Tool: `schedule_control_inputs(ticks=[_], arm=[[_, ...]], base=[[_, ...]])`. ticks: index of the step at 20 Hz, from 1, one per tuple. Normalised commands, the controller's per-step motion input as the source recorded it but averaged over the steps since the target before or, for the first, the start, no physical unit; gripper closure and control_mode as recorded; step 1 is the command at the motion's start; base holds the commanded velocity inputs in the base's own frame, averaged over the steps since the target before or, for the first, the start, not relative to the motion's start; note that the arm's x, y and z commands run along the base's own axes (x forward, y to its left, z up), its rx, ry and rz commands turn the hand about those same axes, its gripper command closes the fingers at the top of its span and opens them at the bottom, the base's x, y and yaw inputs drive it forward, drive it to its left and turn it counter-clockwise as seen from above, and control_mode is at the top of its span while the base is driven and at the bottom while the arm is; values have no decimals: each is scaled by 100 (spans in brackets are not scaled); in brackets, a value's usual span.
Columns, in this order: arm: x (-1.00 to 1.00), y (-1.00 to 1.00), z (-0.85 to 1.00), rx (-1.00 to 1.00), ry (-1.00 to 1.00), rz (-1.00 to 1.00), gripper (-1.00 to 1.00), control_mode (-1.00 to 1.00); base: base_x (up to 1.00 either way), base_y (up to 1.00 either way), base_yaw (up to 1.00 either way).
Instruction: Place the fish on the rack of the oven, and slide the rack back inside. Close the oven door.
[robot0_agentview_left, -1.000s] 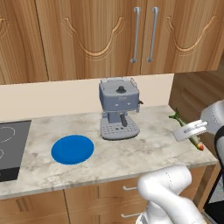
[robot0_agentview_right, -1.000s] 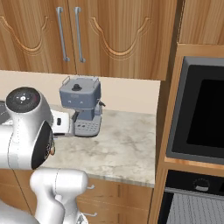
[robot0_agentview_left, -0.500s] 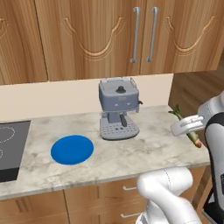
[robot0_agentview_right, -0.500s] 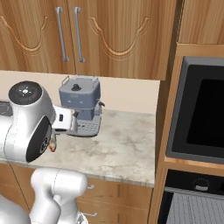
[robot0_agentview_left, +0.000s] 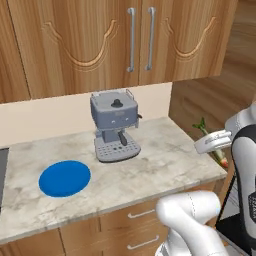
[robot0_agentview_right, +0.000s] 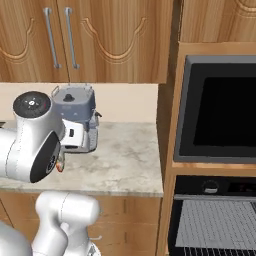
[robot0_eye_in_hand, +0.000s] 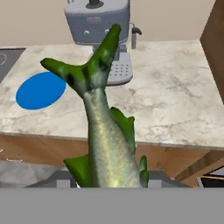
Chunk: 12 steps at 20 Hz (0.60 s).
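- With the fish (robot0_eye_in_hand: 107, 144) filling the centre of my hand view, my fingers (robot0_agentview_left: 212, 142) grip it above the counter (robot0_agentview_left: 165, 150) edge.
- The rack (robot0_agentview_right: 215, 227), lower right, awaits; sliding and door-closing remain.

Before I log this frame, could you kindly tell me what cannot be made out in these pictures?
- Hand view: the end effector's grip on the fish; the fish's lower body is cut off at the bottom.
- Right base view: the fish, hidden behind the robot's own arm.
- Right base view: the rack and the oven, cut by the bottom and right edges; the oven door is open, though.
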Motion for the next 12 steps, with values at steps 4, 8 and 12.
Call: schedule_control_inputs(ticks=[4,8,12], arm=[[0,0,0,0,0,0,100,100],[0,0,0,0,0,0,100,100],[0,0,0,0,0,0,100,100]], base=[[-29,0,-49],[-53,0,-56],[-47,0,-64]])
